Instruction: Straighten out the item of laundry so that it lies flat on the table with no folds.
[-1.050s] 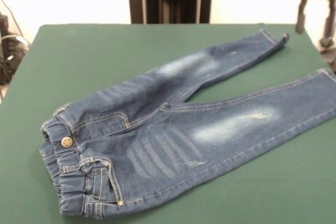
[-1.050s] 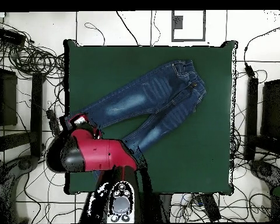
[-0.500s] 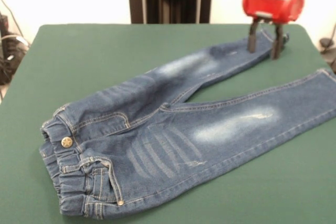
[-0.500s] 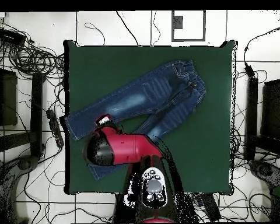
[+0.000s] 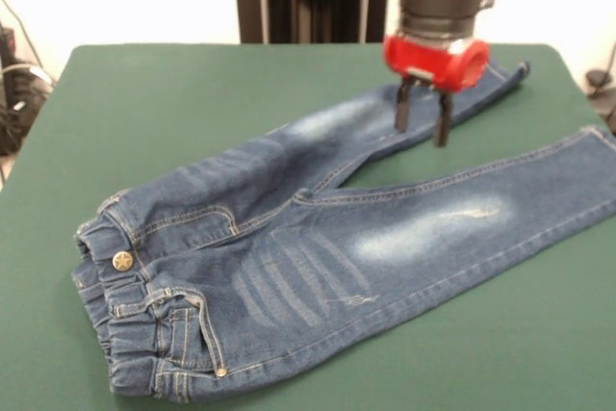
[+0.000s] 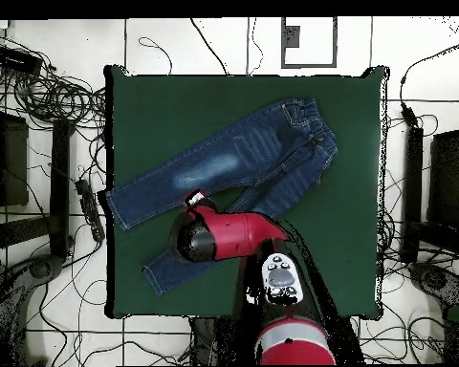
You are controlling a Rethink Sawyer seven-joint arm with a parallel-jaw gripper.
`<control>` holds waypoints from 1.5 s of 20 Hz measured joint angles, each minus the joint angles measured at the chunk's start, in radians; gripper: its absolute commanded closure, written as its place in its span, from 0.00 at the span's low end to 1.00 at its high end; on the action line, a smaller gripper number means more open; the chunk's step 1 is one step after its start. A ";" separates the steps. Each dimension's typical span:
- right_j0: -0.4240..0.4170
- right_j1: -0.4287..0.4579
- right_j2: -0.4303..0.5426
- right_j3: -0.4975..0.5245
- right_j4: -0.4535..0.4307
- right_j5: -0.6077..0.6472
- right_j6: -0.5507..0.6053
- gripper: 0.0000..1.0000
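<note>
even, diffuse indoor light; the wall behind the table [image 5: 144, 103] is washed out to near white. shadows on the green cloth are faint and soft. jeans [image 5: 318, 247] near the lower edge look slightly soft. no strong glare.

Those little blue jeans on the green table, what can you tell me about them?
The small dark blue denim jeans have faded pale patches, tan stitching, a brass star button and a gathered elastic waistband. They lie front up on the green cloth table, legs spread in a V. The open red and black gripper hovers at one leg; contact unclear.
</note>
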 measured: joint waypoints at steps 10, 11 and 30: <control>-0.191 0.068 0.116 -0.047 -0.175 0.020 -0.015 0.00; -0.203 0.068 0.121 -0.049 -0.183 0.026 -0.016 0.00; -0.425 0.026 0.296 -0.128 -0.330 0.247 -0.017 0.00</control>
